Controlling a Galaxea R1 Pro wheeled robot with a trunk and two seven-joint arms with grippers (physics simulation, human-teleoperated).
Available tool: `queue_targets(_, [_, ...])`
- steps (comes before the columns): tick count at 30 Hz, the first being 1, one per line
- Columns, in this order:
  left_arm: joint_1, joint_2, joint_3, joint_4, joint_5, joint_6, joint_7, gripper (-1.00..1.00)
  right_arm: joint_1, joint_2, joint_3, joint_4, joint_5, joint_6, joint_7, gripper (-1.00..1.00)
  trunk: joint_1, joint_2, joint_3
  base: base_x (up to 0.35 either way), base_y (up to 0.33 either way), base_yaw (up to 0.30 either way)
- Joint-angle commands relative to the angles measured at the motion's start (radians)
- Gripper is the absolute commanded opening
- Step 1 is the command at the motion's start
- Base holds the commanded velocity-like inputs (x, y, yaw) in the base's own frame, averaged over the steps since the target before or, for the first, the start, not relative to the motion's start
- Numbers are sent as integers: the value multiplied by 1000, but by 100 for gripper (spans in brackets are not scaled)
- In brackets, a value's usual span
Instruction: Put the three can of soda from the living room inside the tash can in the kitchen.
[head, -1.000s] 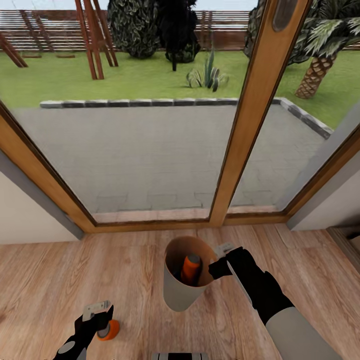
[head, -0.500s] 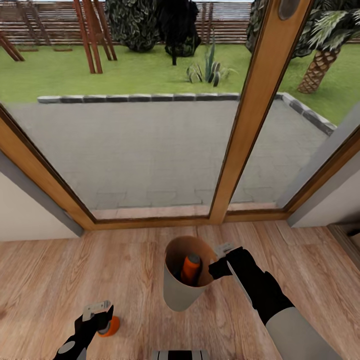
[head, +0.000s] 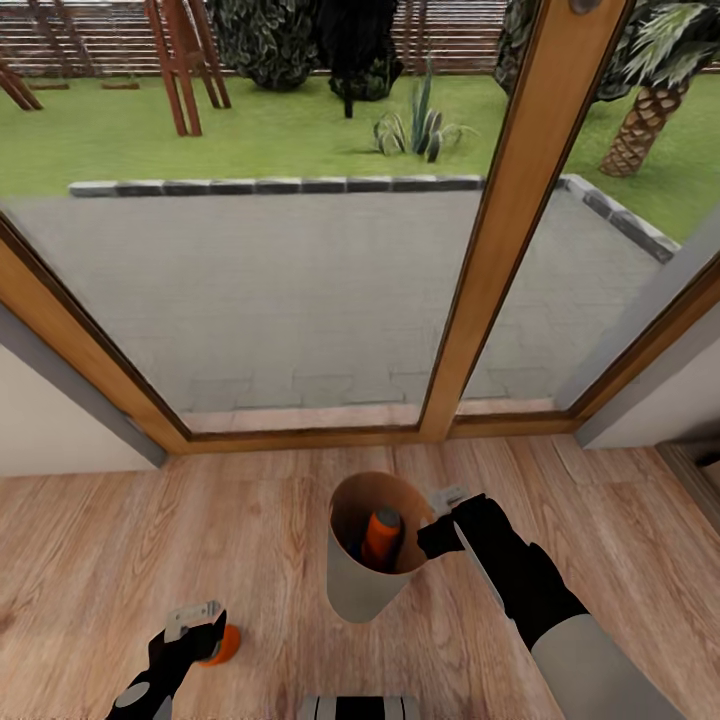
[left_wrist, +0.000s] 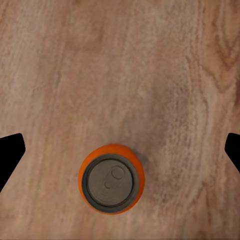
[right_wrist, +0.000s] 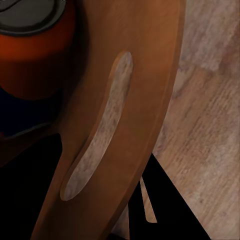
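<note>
The tash can (head: 362, 585), pale grey outside and brown inside, hangs tilted in front of me, and my right gripper (head: 440, 516) is shut on its rim (right_wrist: 125, 100). One orange can of soda (head: 382, 534) stands inside it, its grey top (right_wrist: 27, 15) close to the pinched rim. A second orange can of soda (head: 226, 645) stands upright on the wood floor. My left gripper (head: 194, 620) hovers open just above it. In the left wrist view that can (left_wrist: 112, 185) sits between the widely spread black fingertips (left_wrist: 10, 155), touching neither.
Wood-framed glass garden doors (head: 500, 230) stand straight ahead, with paving and lawn beyond. White wall sections (head: 50, 420) flank the frame on both sides. Wood floor (head: 120, 540) spreads around me.
The whole picture has shifted upward a little, so the camera has moved. Both arms and the held bin keep their places in view. The floor can sits slightly further under my left gripper.
</note>
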Motion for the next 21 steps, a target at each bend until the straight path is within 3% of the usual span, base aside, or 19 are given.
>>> queue_targets(1, [0, 0, 0, 0, 0, 0, 0, 100, 0, 0, 0, 0, -28, 2, 8, -100, 0, 0, -2, 0, 0, 0])
queue_targets(13, [0, 0, 0, 0, 0, 0, 0, 100, -1, -1, -1, -22, -27, -1, -10, -100, 0, 0, -21, 0, 0, 0])
queue_targets(16, [0, 0, 0, 0, 0, 0, 0, 100, -1, -17, -9, -41, -27, -2, -80, -100, 0, 0, -26, 0, 0, 0])
queue_targets(18, [0, 0, 0, 0, 0, 0, 0, 100, -1, -23, -34, -45, -27, -2, -121, -100, 0, 0, -29, 0, 0, 0])
queue_targets(21, [0, 1, 0, 0, 0, 0, 0, 100, -1, -26, -107, -59, -27, -1, -165, -100, 0, 0, -34, 0, 0, 0])
